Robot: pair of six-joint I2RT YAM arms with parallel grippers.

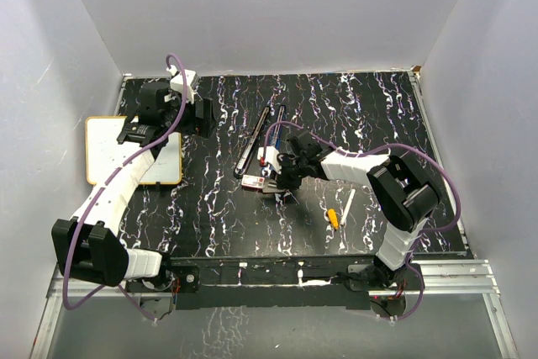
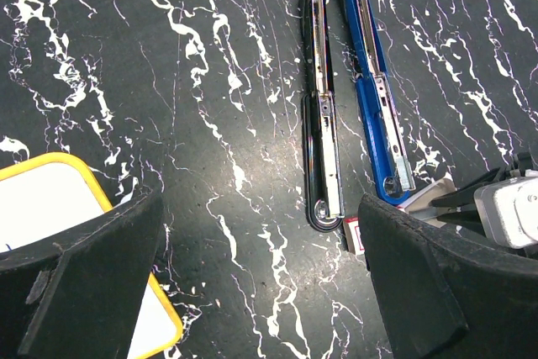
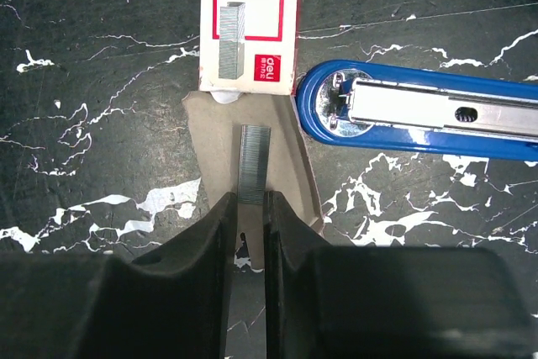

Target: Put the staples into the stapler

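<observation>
My right pincer (image 3: pixel 250 208) is down at the staple box (image 3: pixel 250 14), and here's the grab. The two fingers stand almost together, one on each side of the near end of a strip of staples (image 3: pixel 253 161), pinching it. The strip lies along the tan tray (image 3: pixel 210 140) that sticks out of the red-and-white sleeve toward me, pointing straight ahead from my fingertips. Whether it is clear of the cardboard I can't tell from this angle; it looks flat on it.

Just ahead and to the right of the fingers sits the blue stapler (image 3: pixel 420 115), lying open. Its rounded end is almost touching the tray's corner, and its bare metal channel (image 3: pixel 454 111) runs away to the right. Beyond it the black stapler (image 2: pixel 321 124) lies open too, side by side with the blue one.

My left pincer (image 2: pixel 261 241) is spread wide with nothing in it, hovering over the surface (image 2: pixel 210 81). Both staplers are ahead of it, and a yellow-rimmed white board (image 2: pixel 50 199) is under its left finger.

Step in hand, as I read it, is picking one strip out of the box. Next I'd need to lift it level and squeeze gently so it doesn't snap. Then I'd turn it in line with the channel, legs down, and lower it in. After that the stapler needs closing, likely a job for the idle left.
</observation>
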